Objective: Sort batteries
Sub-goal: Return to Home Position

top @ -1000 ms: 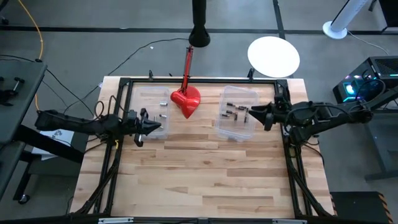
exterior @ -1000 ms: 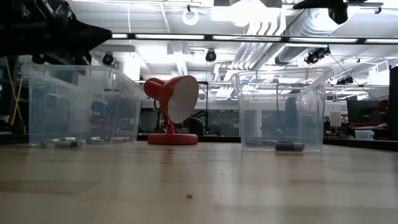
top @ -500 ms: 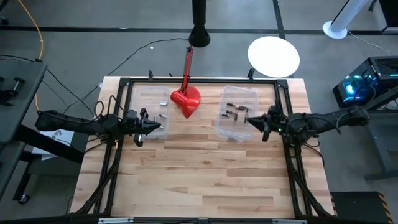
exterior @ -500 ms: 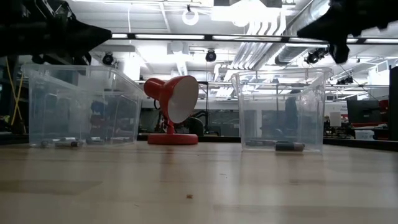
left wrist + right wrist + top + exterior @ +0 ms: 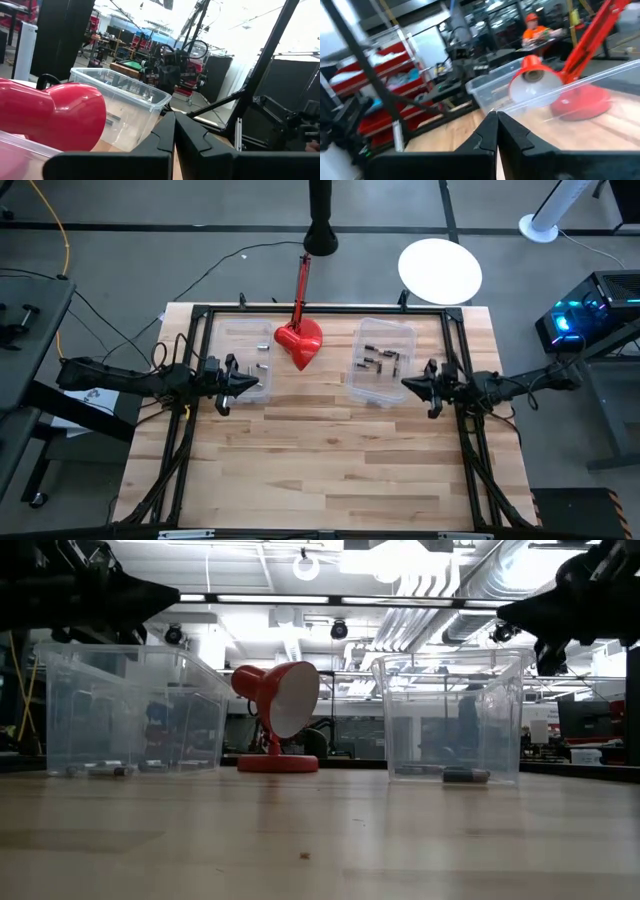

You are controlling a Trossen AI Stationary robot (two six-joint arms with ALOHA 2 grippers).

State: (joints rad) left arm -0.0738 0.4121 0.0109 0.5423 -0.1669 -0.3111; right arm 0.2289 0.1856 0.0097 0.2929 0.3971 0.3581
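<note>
We list left gripper (image 5: 252, 384) and right gripper (image 5: 408, 384) flanking the red lamp (image 5: 299, 340), closed empty, presumably because batteries (image 5: 378, 360) lie binned.

No lettering, brand, number or sign you can read in any view, batteries (image 5: 372, 362) too small for you to make out print

Pale wood-plank tabletop (image 5: 330, 460) carries a clear left bin (image 5: 232, 330) and a clear right bin (image 5: 386, 324) toward its far edge, a red desk lamp (image 5: 299, 340) standing between them. Nearer the front, a tiny speck (image 5: 304, 856), possibly a crumb, lies on the boards.
</note>
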